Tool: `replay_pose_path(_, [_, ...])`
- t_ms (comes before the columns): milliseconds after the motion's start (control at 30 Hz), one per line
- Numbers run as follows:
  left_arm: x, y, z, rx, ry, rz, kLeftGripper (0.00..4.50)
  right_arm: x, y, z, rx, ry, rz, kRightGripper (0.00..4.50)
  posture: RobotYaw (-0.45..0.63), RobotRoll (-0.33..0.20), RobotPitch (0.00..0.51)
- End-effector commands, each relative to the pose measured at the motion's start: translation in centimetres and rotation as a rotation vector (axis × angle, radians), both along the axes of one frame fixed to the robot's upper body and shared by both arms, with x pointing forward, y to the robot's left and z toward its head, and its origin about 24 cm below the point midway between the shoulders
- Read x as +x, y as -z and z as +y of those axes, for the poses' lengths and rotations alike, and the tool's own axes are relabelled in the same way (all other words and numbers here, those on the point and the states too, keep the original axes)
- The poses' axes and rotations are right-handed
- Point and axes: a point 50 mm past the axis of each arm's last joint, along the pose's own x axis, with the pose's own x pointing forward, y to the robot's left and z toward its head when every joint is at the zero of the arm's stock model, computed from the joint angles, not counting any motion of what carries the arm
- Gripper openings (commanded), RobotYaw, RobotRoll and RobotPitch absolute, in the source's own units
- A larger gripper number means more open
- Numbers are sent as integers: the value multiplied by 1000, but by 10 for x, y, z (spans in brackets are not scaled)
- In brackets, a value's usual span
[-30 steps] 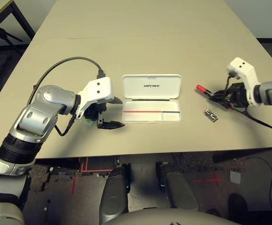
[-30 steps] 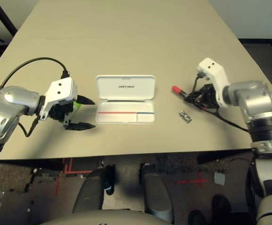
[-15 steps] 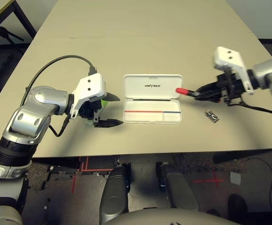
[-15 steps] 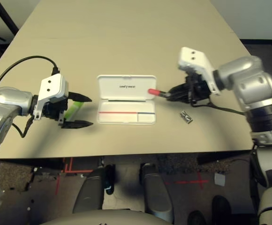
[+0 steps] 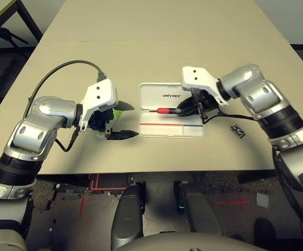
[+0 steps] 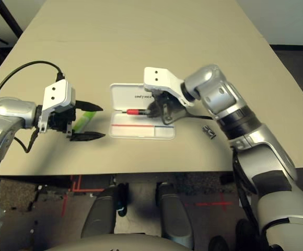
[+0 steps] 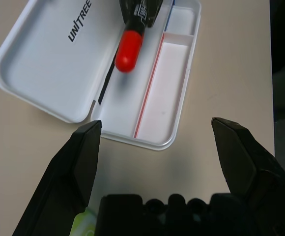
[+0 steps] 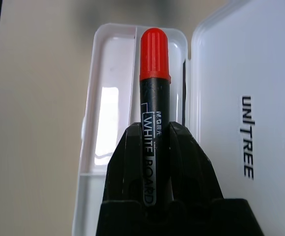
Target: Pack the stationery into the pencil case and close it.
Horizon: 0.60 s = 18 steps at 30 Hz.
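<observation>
A flat white case (image 5: 171, 117) with rounded corners lies open at the centre of the frame, its lid laid back with "UNITREE" in dark letters, its tray crossed by a red and blue stripe. A marker (image 5: 165, 111), black with a red cap, is held level over the case's hinge line, cap pointing to the frame's left. A light-green pen (image 6: 81, 119) lies left of the case. A small black-and-silver clip (image 5: 237, 130) lies on the desk right of the case.
</observation>
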Motion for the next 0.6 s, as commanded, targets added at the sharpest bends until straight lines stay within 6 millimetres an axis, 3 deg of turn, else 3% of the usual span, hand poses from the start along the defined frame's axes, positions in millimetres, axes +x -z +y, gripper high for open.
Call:
replay_pose_path(33, [-2,2,2,-7,-13,12,4500,0,4,4,-13,-13,-9,506,36,0,183])
replay_pose_path(367, [3,7,7,14,-76,4,4500,1,23,1,31,31,55,506,33,0,179])
replay_pose_path(600, [6,9,9,21,-113,0,4500,2,30,-3,50,20,60,3080,30,0,177])
